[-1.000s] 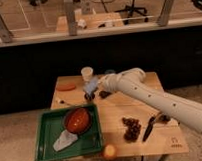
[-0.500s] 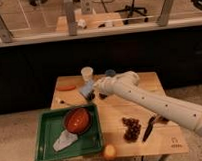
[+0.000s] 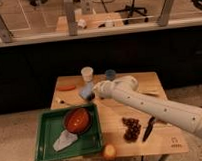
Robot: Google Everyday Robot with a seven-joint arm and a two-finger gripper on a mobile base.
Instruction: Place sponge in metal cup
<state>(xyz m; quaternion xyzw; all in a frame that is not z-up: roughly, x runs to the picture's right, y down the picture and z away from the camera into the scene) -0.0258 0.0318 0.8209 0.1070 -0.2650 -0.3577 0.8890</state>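
The sponge (image 3: 86, 90), a small blue-grey block, sits at the tip of my gripper (image 3: 89, 93) over the far left part of the wooden table (image 3: 166, 142). The gripper is shut on the sponge, just in front of the white cup (image 3: 87, 73). My white arm (image 3: 145, 104) reaches in from the right, across the table. A dark shape lies right under the gripper, and I cannot tell whether it is the metal cup or the fingers. The metal cup shows nowhere else.
A blue cup (image 3: 110, 73) stands right of the white cup. A green tray (image 3: 47, 147) at the front left holds a red bowl (image 3: 77, 120) and a white crumpled thing (image 3: 64, 141). An orange oblong (image 3: 66, 87), dark clustered pieces (image 3: 130, 129), a black bar (image 3: 148, 128) and an orange fruit (image 3: 109, 152) lie about.
The gripper has shifted a little to the left with the sponge, toward the spot in front of the white cup. Everything else has stayed in place.
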